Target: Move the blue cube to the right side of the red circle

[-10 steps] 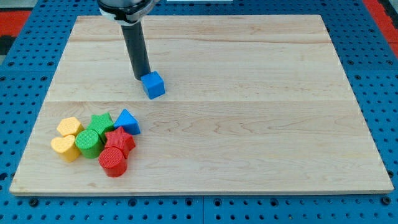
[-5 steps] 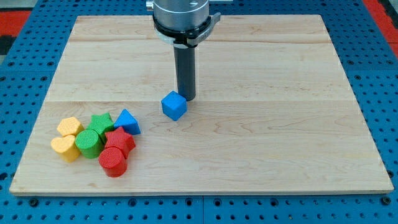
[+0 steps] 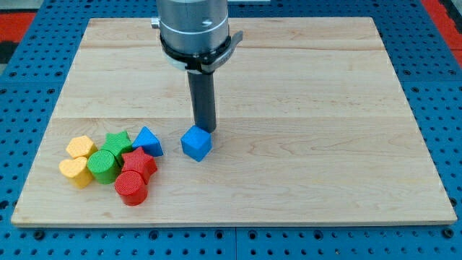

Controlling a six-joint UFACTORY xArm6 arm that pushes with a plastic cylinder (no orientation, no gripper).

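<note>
The blue cube [image 3: 196, 144] lies on the wooden board, right of the block cluster. My tip [image 3: 206, 130] stands just above it and slightly to its right, touching or nearly touching its top edge. The red circle [image 3: 131, 188], a red cylinder, sits at the cluster's bottom, well to the lower left of the cube.
The cluster at the board's lower left holds a blue triangle [image 3: 148, 140], a red star [image 3: 139, 164], a green star [image 3: 117, 141], a green cylinder [image 3: 104, 167], a yellow hexagon [image 3: 81, 147] and a yellow heart [image 3: 75, 172]. The board's bottom edge [image 3: 231, 221] runs close below.
The blue cube has been pushed down and a little to the right, from the upper middle to beside the blue triangle. My tip swung right around it, then followed it down.
</note>
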